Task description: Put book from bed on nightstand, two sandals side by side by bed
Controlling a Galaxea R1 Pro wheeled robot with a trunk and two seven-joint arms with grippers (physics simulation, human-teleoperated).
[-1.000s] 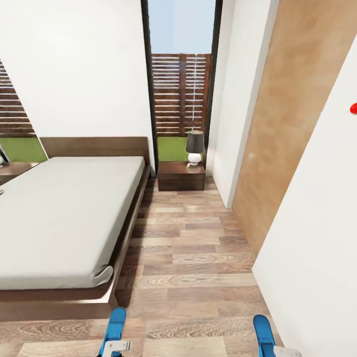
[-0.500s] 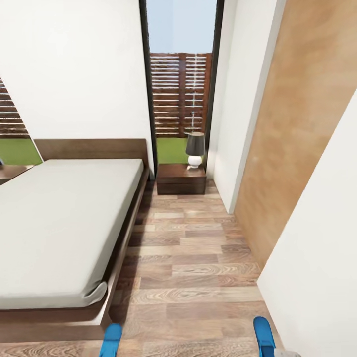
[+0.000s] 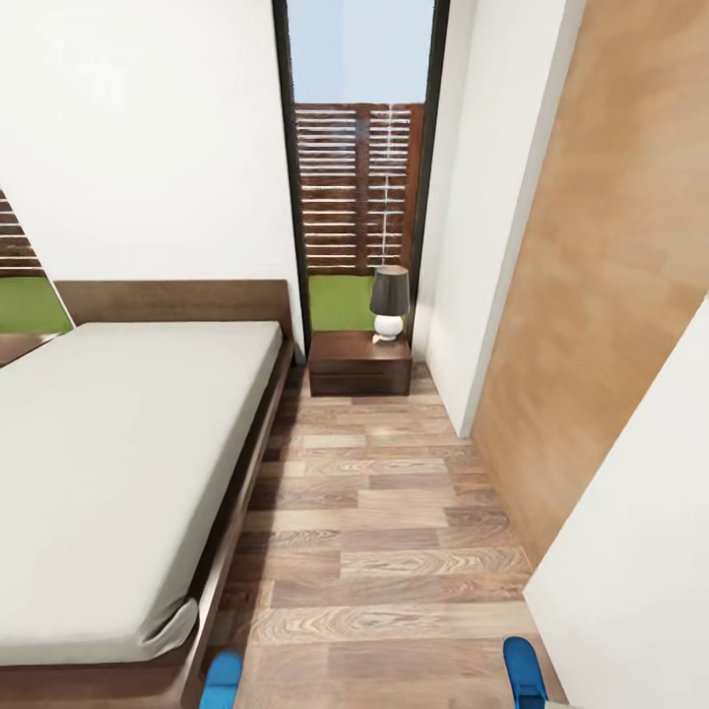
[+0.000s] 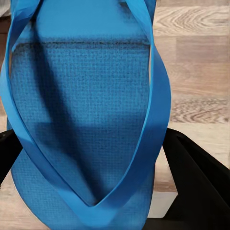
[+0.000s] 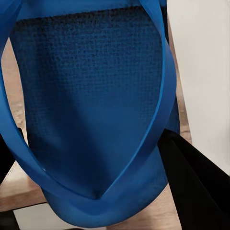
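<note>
bed: lying at 9 o'clock in the head view, long axis running toward the headboard.
floor strip: running 6 to 12 beside the bed; likely drop zone, just right of the frame.
nightstand: sitting at 12, lamp on top.
left sandal: left gripper is clamping it, long axis pointing forward; nearer the bed.
right sandal: right gripper is clamping it, roughly parallel.
book: not spotted on the visible mattress.
</note>
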